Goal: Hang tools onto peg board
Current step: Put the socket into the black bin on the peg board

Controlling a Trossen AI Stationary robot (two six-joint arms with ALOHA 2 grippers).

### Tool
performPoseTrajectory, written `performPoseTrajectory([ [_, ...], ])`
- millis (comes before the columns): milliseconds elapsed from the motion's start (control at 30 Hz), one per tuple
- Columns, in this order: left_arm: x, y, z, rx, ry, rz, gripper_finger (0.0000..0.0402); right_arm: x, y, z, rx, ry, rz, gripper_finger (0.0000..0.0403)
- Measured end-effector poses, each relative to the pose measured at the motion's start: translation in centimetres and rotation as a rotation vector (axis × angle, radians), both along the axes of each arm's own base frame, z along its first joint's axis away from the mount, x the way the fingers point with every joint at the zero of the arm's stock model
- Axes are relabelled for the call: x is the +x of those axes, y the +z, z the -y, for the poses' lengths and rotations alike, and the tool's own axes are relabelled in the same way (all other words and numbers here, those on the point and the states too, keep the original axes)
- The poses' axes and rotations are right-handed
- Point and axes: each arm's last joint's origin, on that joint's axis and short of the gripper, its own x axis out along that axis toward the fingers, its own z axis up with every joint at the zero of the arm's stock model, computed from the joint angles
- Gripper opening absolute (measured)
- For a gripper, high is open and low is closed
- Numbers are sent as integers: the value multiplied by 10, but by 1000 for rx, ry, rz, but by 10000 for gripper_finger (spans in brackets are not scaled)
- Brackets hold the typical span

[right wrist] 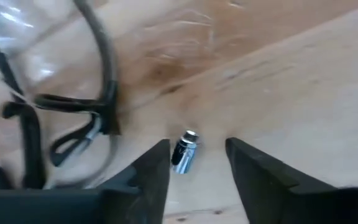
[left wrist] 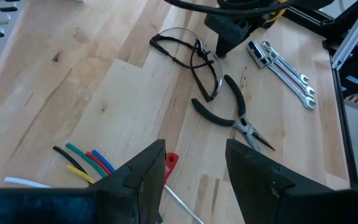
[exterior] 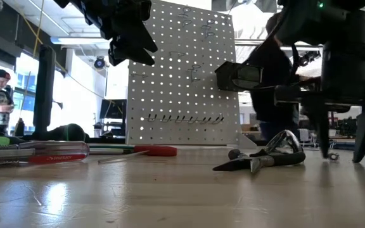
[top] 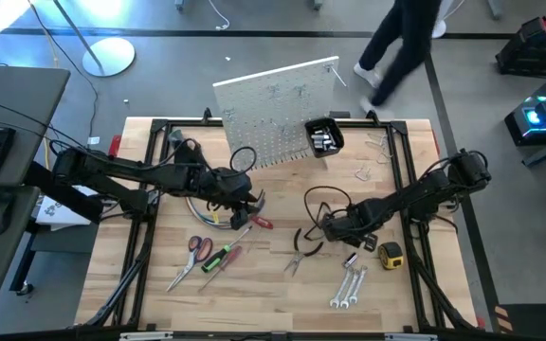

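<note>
— Right gripper (right wrist: 197,163), what have you got?
— Nothing. My fingers stand apart, low over the table (top: 254,303), a small silver socket (right wrist: 184,151) between the tips, untouched.
— Left gripper (left wrist: 194,171)?
— Open, empty, above the red-handled screwdriver (left wrist: 171,163). Pliers (left wrist: 232,115) lie flat; peg board (top: 278,109) stands behind.

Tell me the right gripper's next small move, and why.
Probably ease the right gripper slightly lower and close: its open fingers already straddle the small silver socket lying on the table, beside the safety glasses.
</note>
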Motion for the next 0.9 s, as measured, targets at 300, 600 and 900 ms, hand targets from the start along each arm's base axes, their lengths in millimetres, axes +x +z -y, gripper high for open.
performPoseTrajectory([
  [300, 0, 0, -1, 25, -8, 2, 163, -3, -7, -9, -8, 68, -39, 21],
  [600, -2, 9, -7, 22, 15, 54, 163, -3, 56, -7, -151, 259, -65, 14],
  [900, -4, 18, -21, 0, 84, 114, 163, -8, 170, 47, -733, 110, 206, 14],
])
